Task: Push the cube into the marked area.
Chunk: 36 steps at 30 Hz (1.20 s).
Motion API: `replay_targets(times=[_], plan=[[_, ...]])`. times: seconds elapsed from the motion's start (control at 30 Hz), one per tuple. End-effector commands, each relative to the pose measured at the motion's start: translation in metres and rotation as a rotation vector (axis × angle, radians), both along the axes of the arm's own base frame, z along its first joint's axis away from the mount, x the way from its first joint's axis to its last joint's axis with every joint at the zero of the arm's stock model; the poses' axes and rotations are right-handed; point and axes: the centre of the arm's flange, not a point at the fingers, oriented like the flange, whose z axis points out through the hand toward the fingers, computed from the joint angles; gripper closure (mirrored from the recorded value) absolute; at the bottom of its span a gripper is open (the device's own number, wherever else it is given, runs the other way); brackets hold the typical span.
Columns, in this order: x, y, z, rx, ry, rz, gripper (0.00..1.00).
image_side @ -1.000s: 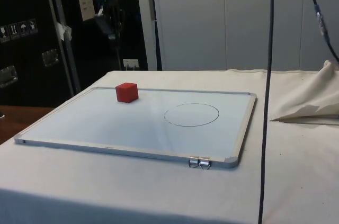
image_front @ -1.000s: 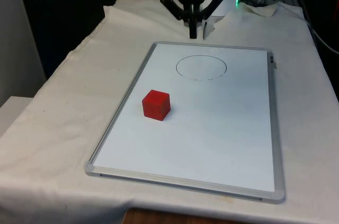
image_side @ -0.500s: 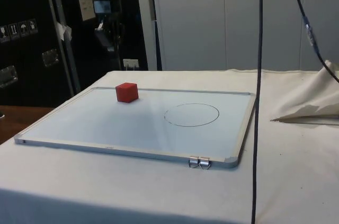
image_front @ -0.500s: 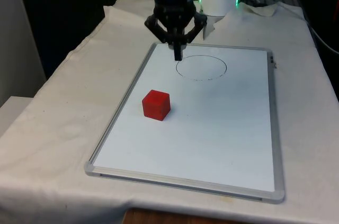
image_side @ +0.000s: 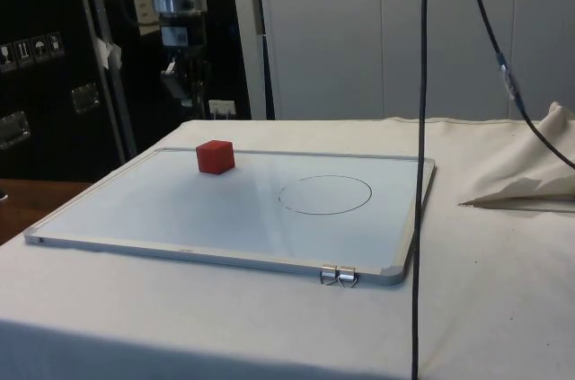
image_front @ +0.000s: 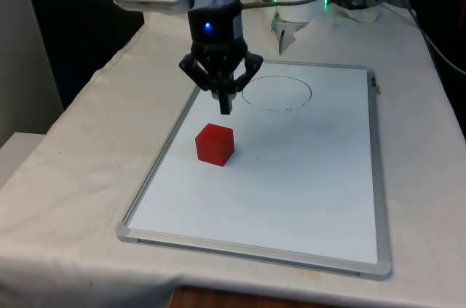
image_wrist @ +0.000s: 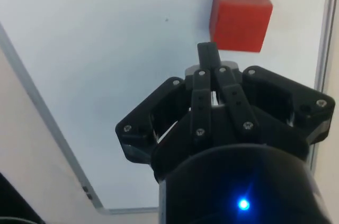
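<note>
Hand (image_front: 225, 106) moved nearer red cube (image_front: 215, 144), fingers together, pointing down, above whiteboard (image_front: 306, 191)

Whiteboard (image_wrist: 106, 49) cut off by wrist picture's edges; gripper (image_wrist: 209, 57) hides part.

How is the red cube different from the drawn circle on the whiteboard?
The cube is a solid red block standing up from the whiteboard; the circle is only a thin dark flat outline. The cube looks narrower than the circle. The cube lies outside the circle, nearer the front view's left edge. Both are on the whiteboard.
</note>
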Motion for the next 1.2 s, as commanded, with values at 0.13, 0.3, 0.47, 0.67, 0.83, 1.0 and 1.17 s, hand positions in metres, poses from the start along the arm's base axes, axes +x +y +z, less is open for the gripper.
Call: replay_targets(times=[0.13,0.3,0.47,0.67,0.83,1.0,1.17], plan=[[0.004,-0.011,-0.012,-0.002,-0.020,-0.026,1.00],[0.005,-0.016,-0.019,-0.007,-0.031,-0.041,1.00],[0.007,-0.023,-0.026,-0.016,-0.052,-0.060,1.00],[0.010,-0.028,-0.036,-0.029,-0.073,-0.078,1.00],[0.013,-0.030,-0.044,-0.038,-0.086,-0.090,1.00],[0.019,-0.033,-0.060,-0.048,-0.088,-0.106,1.00],[0.019,-0.034,-0.069,-0.053,-0.067,-0.117,1.00]])
